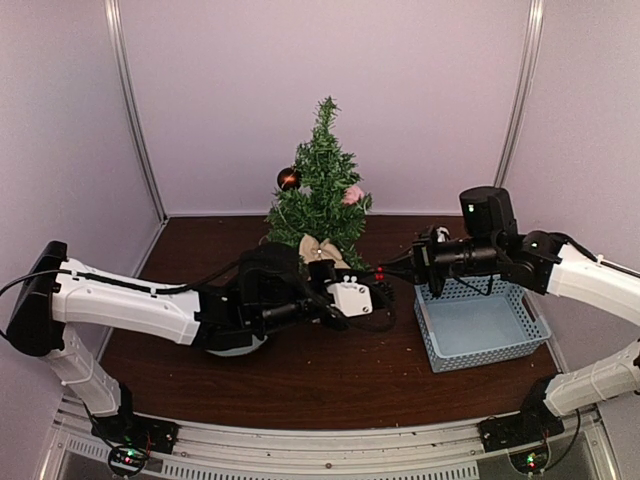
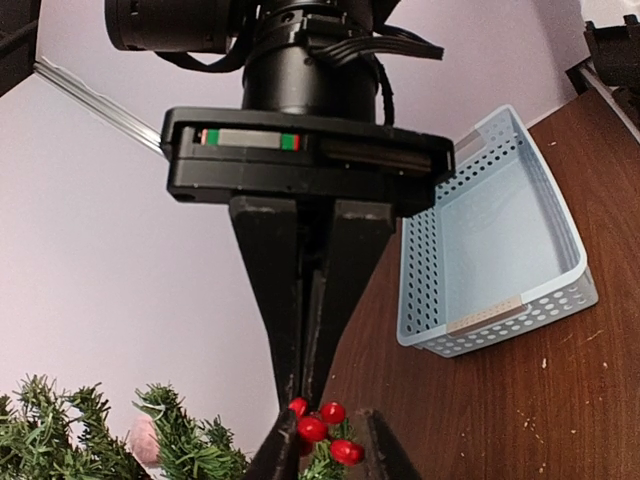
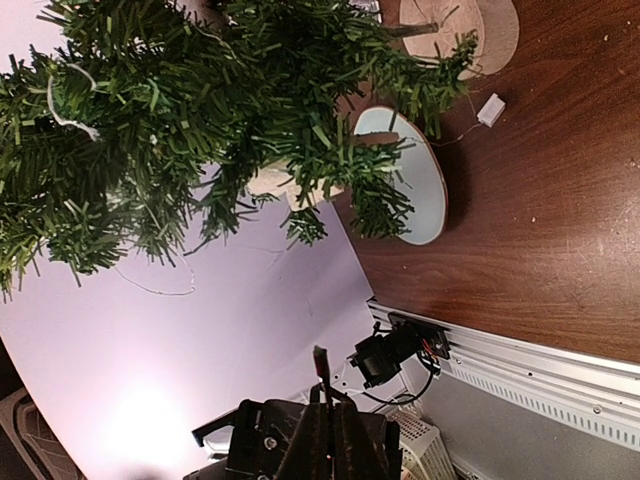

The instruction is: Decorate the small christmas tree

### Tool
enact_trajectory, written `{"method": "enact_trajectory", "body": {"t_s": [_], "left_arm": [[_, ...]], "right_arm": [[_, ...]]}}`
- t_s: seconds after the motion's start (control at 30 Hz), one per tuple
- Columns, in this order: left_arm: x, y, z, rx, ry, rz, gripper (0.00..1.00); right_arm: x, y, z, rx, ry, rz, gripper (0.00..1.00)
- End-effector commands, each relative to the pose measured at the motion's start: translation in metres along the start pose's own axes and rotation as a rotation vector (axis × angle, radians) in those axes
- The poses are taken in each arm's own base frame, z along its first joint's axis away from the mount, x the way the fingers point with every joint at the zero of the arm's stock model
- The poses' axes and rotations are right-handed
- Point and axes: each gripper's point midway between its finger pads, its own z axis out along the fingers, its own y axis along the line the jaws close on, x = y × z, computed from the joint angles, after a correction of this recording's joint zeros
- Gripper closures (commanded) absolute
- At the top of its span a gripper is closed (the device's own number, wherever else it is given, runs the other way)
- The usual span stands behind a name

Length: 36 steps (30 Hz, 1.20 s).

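Currently the work stands at a handover of one ornament between the two arms, just in front of the tree's lower right branches.

Left side: the left gripper [image 2: 328, 418] reaches in from the left across the surface [image 1: 330, 385]. Its two fingers [image 2: 275, 455] stand on either side of the berry sprig [image 2: 313, 428] with a gap between them. It cannot be told whether they press on the sprig.

Centre: the small christmas tree [image 1: 320, 190] stands at the back middle of the surface, long axis vertical, pointed top up. From the point where the grippers meet, it lies behind and slightly to the left. In the left wrist view its branch tips show low and to the left of the sprig. The left arm is the nearer one, as its wrist sits directly in front of the tree's foot. The coming placement therefore turns on a short carry back and left into the branches, judged to suit the left arm.

Right side: the right gripper [image 2: 300, 390] points toward the left arm. It is clenched, and its tips appear to pinch the top of the sprig. The basket [image 1: 488, 358] rests on the surface below the right arm, well apart from the tree.

Count:
- tree: one
- berry sprig: one, with four red berries visible
- ornaments on the tree: three, namely one dark ball [image 1: 289, 178], one pink piece [image 1: 352, 194] and one burlap bow [image 1: 320, 248]
- basket: one
- arms: two
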Motion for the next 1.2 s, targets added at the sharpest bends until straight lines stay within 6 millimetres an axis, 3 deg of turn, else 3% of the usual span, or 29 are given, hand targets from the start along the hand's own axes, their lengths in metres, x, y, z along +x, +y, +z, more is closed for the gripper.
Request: {"method": "enact_trajectory", "body": {"t_s": [0.0,0.23,0.43,0.67,0.73,0.97,1.17], "left_arm": [[-0.012,0.019,0.004,-0.079,-0.035,-0.023,0.84],[-0.011,0.022,0.003,-0.095,-0.029,-0.043,1.0],[-0.018,0.029,-0.002,-0.109,-0.054,-0.061,1.0],[-0.023,0.031,-0.02,-0.054,-0.055,-0.143,1.0],[-0.021,0.034,-0.03,-0.049,-0.04,-0.174,1.0],[-0.03,0.066,-0.067,-0.06,-0.023,-0.391,1.0],[-0.032,0.116,-0.099,-0.157,0.057,-0.568,1.0]], "right_arm": [[0.004,0.005,0.001,-0.027,0.004,-0.002,1.0],[0.005,0.004,0.001,-0.032,0.01,0.004,1.0],[0.006,0.006,0.002,-0.043,0.018,0.002,1.0],[-0.008,0.014,-0.005,-0.101,-0.035,0.006,0.5],[-0.013,0.02,-0.008,-0.121,-0.056,-0.003,0.41],[-0.031,0.035,-0.013,-0.149,-0.098,-0.105,0.16],[-0.055,0.04,-0.028,-0.062,-0.17,-0.269,0.11]]}}
